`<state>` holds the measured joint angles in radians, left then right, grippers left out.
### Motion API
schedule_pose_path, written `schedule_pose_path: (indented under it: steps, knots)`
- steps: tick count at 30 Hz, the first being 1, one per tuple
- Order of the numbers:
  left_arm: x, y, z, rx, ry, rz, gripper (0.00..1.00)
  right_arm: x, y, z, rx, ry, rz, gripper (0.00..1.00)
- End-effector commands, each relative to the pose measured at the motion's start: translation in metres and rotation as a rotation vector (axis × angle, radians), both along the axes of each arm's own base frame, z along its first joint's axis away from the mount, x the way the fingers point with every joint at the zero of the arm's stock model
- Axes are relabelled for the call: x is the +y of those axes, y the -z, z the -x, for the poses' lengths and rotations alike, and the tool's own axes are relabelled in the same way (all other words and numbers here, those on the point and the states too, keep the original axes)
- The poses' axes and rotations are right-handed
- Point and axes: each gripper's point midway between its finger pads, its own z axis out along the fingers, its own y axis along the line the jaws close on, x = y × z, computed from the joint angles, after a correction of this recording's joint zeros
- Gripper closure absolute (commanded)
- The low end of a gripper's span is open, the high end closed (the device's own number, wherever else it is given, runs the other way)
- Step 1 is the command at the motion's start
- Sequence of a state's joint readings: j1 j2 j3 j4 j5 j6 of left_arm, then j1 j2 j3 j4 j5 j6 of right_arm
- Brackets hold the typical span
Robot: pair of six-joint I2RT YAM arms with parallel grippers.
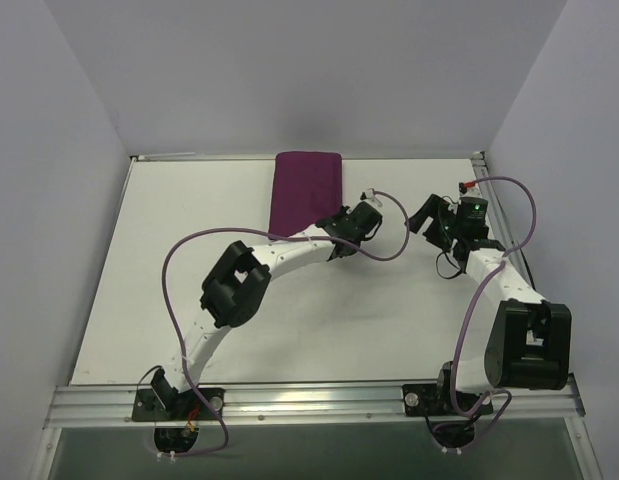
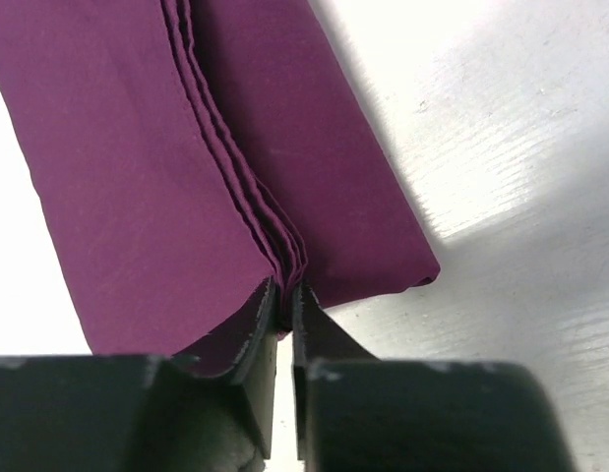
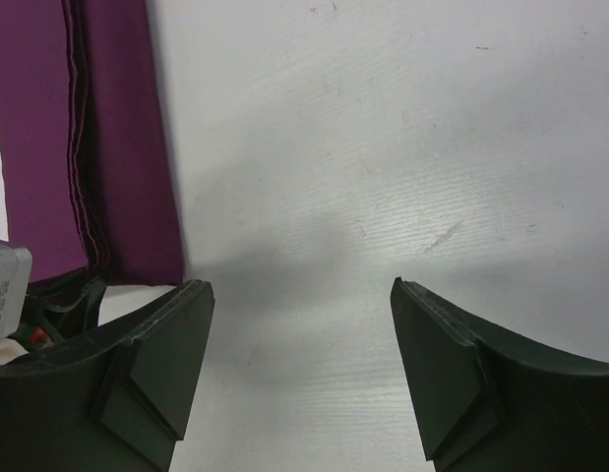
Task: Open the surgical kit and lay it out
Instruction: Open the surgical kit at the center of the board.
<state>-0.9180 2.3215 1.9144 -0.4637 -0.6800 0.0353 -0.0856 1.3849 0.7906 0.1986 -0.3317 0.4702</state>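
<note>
The surgical kit is a folded dark magenta-purple cloth wrap [image 1: 306, 190] lying at the back middle of the table. It covers the left and middle of the left wrist view [image 2: 186, 147] and shows at the left of the right wrist view [image 3: 107, 138]. My left gripper [image 2: 284, 300] is shut on the layered edge of the cloth wrap at its near end. My right gripper [image 3: 299, 295] is open and empty over bare table, to the right of the wrap. The steel tray and instruments are hidden.
The white table [image 1: 389, 320] has grey walls on the left, back and right. A metal rail [image 1: 309, 400] runs along the near edge. Purple cables [image 1: 189, 250] loop from both arms over the table.
</note>
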Motion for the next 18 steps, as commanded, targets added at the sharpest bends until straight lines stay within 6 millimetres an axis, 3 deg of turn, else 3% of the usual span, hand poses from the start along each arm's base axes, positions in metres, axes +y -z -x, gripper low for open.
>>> schedule_pose_path:
  steps: [1, 8, 11, 12, 13, 14, 15, 16, 17, 18]
  knots:
    - [-0.008, -0.047, -0.011, -0.055, -0.003, 0.117, 0.88, 0.001, -0.011, -0.002, -0.047, -0.018, -0.001, 0.26]
    - [0.003, -0.081, -0.022, 0.021, -0.024, 0.363, 0.98, 0.003, -0.006, -0.003, -0.034, -0.034, -0.008, 0.26]
    - [0.034, -0.110, -0.040, 0.041, -0.085, 0.531, 0.98, 0.006, -0.003, -0.006, -0.024, -0.046, -0.015, 0.26]
    - [0.040, -0.134, -0.040, 0.045, -0.066, 0.611, 0.98, 0.006, -0.003, -0.007, -0.021, -0.049, -0.017, 0.26]
    - [0.051, -0.138, -0.044, 0.048, -0.099, 0.675, 0.98, 0.007, -0.001, -0.007, -0.017, -0.054, -0.021, 0.26]
    - [0.081, -0.147, -0.060, 0.028, -0.155, 0.721, 0.98, 0.008, -0.002, -0.008, -0.018, -0.057, -0.025, 0.26]
    - [0.094, -0.172, -0.060, 0.006, -0.149, 0.792, 0.98, 0.008, -0.002, -0.009, -0.018, -0.059, -0.026, 0.26]
    - [0.112, -0.171, -0.062, 0.015, -0.198, 0.832, 0.98, 0.009, -0.002, -0.009, -0.017, -0.062, -0.028, 0.26]
    - [0.151, -0.174, -0.075, -0.011, -0.276, 0.857, 0.98, 0.009, -0.003, -0.011, -0.020, -0.063, -0.029, 0.26]
    - [0.172, -0.191, -0.074, -0.043, -0.304, 0.888, 0.98, 0.009, -0.005, -0.012, -0.022, -0.066, -0.030, 0.26]
